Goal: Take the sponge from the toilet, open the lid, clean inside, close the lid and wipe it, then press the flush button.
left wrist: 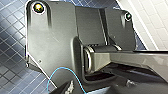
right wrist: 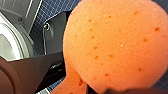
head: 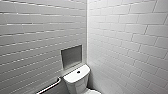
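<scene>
Orange porous peanut-shaped sponge (right wrist: 115, 45) hangs over the blue floor tiles (right wrist: 53, 11), apparently pinched in the right jaws at its narrow end. Left jaws, can't tell. The white glossy ceramic toilet (right wrist: 11, 43) sits just off to one side, so I'd say the right arm's the nearer one.

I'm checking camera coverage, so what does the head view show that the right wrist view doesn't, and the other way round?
Head view, not the wrist: the flush button, a wall niche, a grab rail. Right wrist view, not the head: the orange sponge, dark blue floor tiles. Both: the white toilet.
</scene>
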Controlling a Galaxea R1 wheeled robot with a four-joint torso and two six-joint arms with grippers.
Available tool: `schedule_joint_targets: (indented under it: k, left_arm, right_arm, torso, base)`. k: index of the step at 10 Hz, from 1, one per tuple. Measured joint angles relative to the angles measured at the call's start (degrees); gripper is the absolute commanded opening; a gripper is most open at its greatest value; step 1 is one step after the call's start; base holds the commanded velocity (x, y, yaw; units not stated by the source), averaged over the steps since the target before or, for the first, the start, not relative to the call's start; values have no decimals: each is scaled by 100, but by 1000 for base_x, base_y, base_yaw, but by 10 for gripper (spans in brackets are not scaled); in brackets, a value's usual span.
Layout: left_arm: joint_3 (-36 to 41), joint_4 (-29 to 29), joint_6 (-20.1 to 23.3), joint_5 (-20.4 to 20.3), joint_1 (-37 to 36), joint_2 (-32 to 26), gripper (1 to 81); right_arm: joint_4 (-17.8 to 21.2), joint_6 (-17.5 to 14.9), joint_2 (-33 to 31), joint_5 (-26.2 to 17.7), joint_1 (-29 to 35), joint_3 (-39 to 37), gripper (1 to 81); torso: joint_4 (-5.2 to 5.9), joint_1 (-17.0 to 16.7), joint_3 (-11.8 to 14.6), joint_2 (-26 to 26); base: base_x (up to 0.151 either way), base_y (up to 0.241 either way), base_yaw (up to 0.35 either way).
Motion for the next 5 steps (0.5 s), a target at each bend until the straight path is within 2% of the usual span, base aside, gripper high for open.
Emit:
schedule_joint_targets:
  k: [5]
  left_arm:
    - [0,0,0,0,2,30,811]
  right_arm:
    - [0,-2,22,-2,-1,-116,10]
  torso:
    - [0,0,0,0]
  base:
    - [93,0,0]
